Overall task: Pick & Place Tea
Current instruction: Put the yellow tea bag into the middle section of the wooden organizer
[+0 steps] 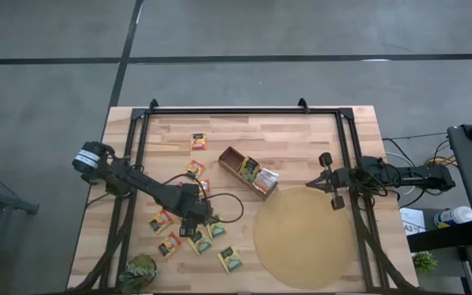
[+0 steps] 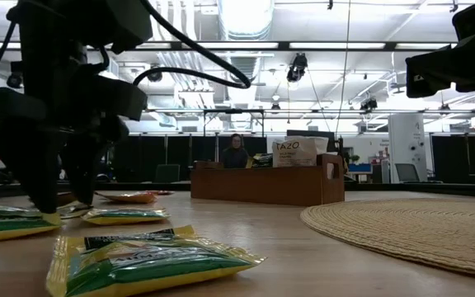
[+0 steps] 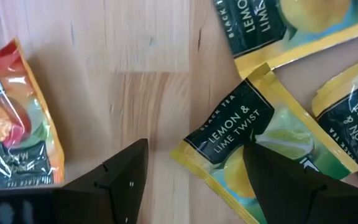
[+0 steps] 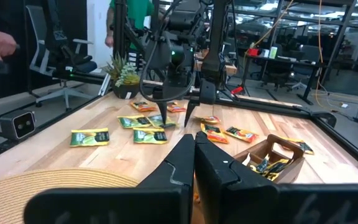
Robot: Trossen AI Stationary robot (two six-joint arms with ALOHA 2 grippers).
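Butcher-block wooden table point(image 1: 301, 135) carries the job: small flat tea sachets point(image 1: 199, 244), green-yellow and orange-red, lie scattered near the front-left corner, one orange sachet point(image 1: 197, 141) sits alone nearer the back edge, and a few are already inside the brown oblong wooden box point(image 1: 247, 171) near the table's middle, just off the big round tan woven mat point(image 1: 306, 238) that fills the front-right area. Left gripper point(image 3: 194, 171) is down low over the front-left cluster with fingers spread wide and nothing held between them; in the left wrist view one finger sits over bare wood and the other over the middle of a yellow-green "Lemon & Lime Twist" sachet point(image 3: 253, 140), with an orange-red sachet point(image 3: 14, 118) off to the side. Can't tell whether the fingertips touch the table yet. Right gripper point(image 4: 194, 155) waits near the right edge, above the mat's rim, fingers pressed together, empty. Step in hand, as I read it: approach for the next pick, no grasp made. Next move likely calls for shifting so the sachet sits between the fingers, closing, lifting, then carrying it to the box. Risk: flat foil packet, easy to slip or push aside.
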